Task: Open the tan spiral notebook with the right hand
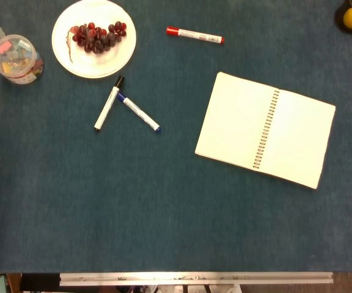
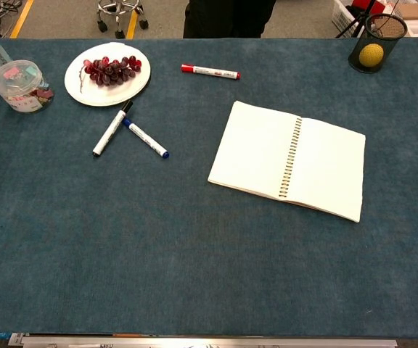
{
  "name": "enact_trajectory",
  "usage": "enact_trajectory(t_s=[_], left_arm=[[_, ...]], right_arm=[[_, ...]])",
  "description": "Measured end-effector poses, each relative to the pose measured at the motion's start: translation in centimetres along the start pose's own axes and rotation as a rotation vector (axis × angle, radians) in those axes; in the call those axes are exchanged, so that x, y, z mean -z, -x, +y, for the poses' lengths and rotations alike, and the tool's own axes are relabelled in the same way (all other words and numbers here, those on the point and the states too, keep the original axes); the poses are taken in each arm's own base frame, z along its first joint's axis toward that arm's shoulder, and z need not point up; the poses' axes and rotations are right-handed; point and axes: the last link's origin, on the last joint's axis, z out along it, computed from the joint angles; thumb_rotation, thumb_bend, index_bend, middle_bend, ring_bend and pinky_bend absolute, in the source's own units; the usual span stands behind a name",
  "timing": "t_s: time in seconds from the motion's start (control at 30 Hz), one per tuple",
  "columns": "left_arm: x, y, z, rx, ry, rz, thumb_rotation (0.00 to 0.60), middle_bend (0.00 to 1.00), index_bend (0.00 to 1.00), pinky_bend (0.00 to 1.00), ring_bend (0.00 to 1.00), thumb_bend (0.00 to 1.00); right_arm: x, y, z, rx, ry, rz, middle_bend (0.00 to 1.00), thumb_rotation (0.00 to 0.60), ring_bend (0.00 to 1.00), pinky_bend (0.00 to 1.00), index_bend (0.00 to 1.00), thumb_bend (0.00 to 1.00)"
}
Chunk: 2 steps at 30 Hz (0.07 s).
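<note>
The spiral notebook (image 1: 264, 129) (image 2: 289, 159) lies open and flat on the blue table, right of centre, showing two pale pages with the wire spine (image 1: 266, 129) running down the middle. Neither hand appears in the head view or the chest view.
A white plate (image 1: 66, 55) (image 2: 77, 88) of red grapes sits at the back left beside a clear tub (image 1: 16, 59) of clips. Two markers (image 1: 107, 108) (image 1: 139, 113) lie crossed near the plate; a red marker (image 1: 194, 35) lies behind the notebook. A black mesh cup (image 2: 373, 43) holding a yellow ball stands back right.
</note>
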Motion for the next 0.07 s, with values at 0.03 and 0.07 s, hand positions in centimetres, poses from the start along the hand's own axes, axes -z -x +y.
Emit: enact_trajectory(t_s=[0.03, 0.07], left_arm=[[-0.01, 0.01, 0.0, 0.0, 0.0, -0.001, 0.6, 0.16, 0.25, 0.1, 0.18, 0.41], [0.0, 0.01, 0.0, 0.0, 0.0, -0.002, 0.6, 0.16, 0.25, 0.1, 0.18, 0.41]], right_arm=[[0.03, 0.0, 0.01, -0.002, 0.0, 0.001, 0.37, 0.6, 0.24, 0.27, 0.49, 0.28], [0.05, 0.01, 0.01, -0.004, 0.001, 0.002, 0.37, 0.6, 0.24, 0.27, 0.49, 0.28]])
